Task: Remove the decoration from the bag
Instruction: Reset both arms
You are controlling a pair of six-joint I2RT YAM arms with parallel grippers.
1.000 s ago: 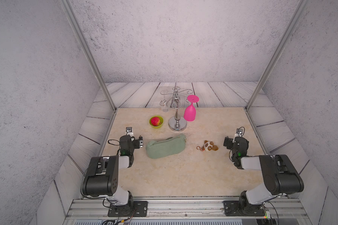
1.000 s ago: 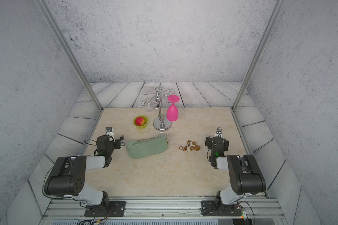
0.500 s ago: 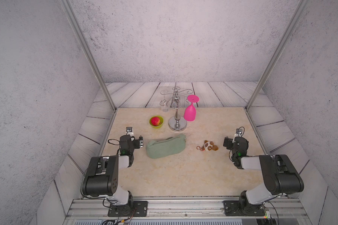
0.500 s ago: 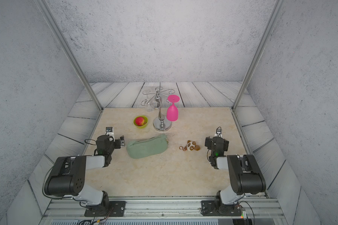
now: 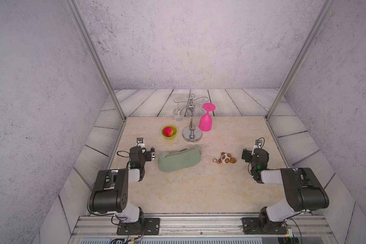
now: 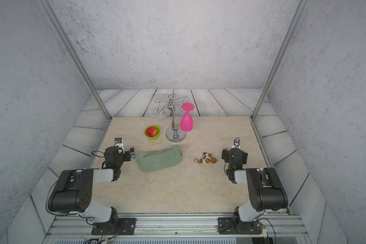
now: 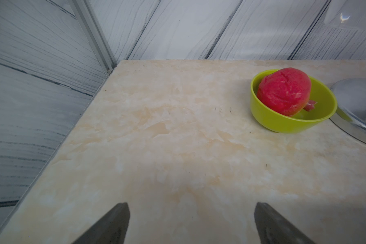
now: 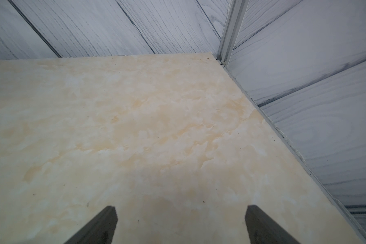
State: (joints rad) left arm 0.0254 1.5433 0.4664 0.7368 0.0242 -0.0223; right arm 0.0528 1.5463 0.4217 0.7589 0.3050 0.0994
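Note:
The sage-green bag (image 5: 179, 158) (image 6: 159, 159) lies on its side mid-table, zipper along its far edge. The decoration (image 5: 226, 158) (image 6: 207, 158), a small white and brown plush head with a reddish clasp, lies on the table to the bag's right, a clear gap between them. My left gripper (image 5: 146, 146) (image 7: 191, 205) rests low just left of the bag, open, with only bare table between its fingers. My right gripper (image 5: 253, 149) (image 8: 181, 208) rests to the right of the decoration, open too and holding nothing. Neither wrist view shows the bag or the decoration.
A lime-green bowl (image 5: 169, 132) (image 7: 292, 118) holding a red fruit (image 7: 283, 90) stands behind the bag. Beside it is a chrome glass rack (image 5: 191, 126) with a pink glass (image 5: 205, 121) and a clear glass (image 5: 178, 117) hanging upside down. Metal frame posts mark the back corners.

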